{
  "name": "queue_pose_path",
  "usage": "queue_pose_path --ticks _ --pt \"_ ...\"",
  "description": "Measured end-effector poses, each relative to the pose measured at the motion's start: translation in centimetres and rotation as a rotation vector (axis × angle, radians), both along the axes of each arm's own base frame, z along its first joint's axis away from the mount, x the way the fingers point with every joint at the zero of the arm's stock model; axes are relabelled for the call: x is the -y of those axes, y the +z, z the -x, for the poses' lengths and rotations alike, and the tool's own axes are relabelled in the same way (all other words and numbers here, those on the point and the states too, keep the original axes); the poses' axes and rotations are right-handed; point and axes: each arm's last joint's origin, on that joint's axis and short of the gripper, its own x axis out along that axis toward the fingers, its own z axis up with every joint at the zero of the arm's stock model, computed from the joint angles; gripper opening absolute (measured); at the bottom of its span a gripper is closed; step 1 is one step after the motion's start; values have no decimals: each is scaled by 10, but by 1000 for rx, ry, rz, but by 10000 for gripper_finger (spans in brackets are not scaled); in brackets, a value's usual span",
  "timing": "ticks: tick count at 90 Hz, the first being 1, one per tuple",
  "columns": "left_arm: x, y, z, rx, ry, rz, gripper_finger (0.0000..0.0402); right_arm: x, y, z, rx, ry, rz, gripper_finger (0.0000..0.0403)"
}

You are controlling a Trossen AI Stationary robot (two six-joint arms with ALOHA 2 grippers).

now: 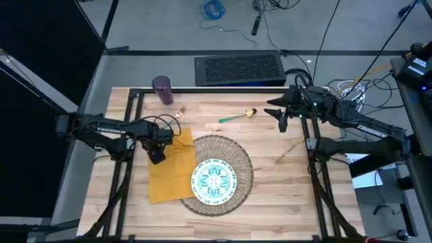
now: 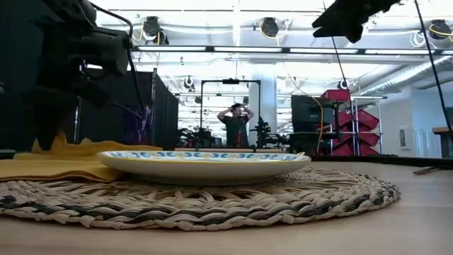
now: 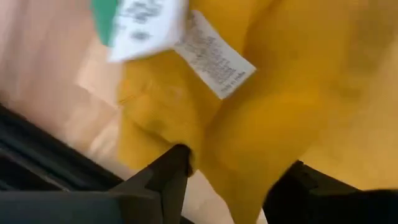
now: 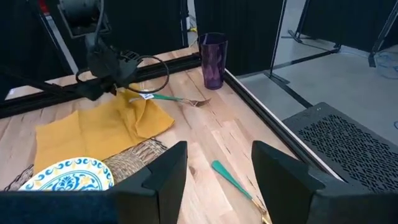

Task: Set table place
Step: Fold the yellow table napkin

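Observation:
The woven placemat (image 1: 229,152) lies at the table's middle, and the patterned plate (image 1: 214,179) sits on its near part. The yellow napkin (image 1: 169,177) lies left of the plate, its right edge over the placemat. My left gripper (image 1: 156,154) is down on the napkin's far part, open around a bunch of cloth. A purple cup (image 1: 162,90) stands at the far left. A teal-handled fork (image 4: 180,99) lies near it, and a spoon (image 1: 237,117) lies at the far middle. My right gripper (image 1: 281,120) hangs open above the table's far right. My left gripper has a raised fold of the napkin (image 3: 239,143) between its two open fingers (image 3: 171,171), near the cloth's far edge beside its white labels (image 3: 214,59). The fingers come from above, slanting down. The rest of the napkin lies slack on the table.
A thin gold piece (image 1: 289,150) lies on the wood at the right. Black rails (image 1: 133,121) run along the table's left and right sides. A dark mesh panel (image 1: 239,67) sits beyond the far edge. A person (image 2: 239,126) stands far back in the room.

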Motion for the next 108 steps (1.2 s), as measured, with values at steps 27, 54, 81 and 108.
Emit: queue_pose_path --ticks 27,54,81,108 --pt "1 18 -8 22 -13 58 150 0 0 -1 5 0 2 166" --pt "-2 56 -23 89 -26 -3 150 0 0 -1 5 0 3 166" --pt "-18 57 -40 186 -22 -96 150 1 3 -1 28 1 17 166" --pt "-46 7 -71 101 -35 -114 150 1 4 -2 36 5 27 166"
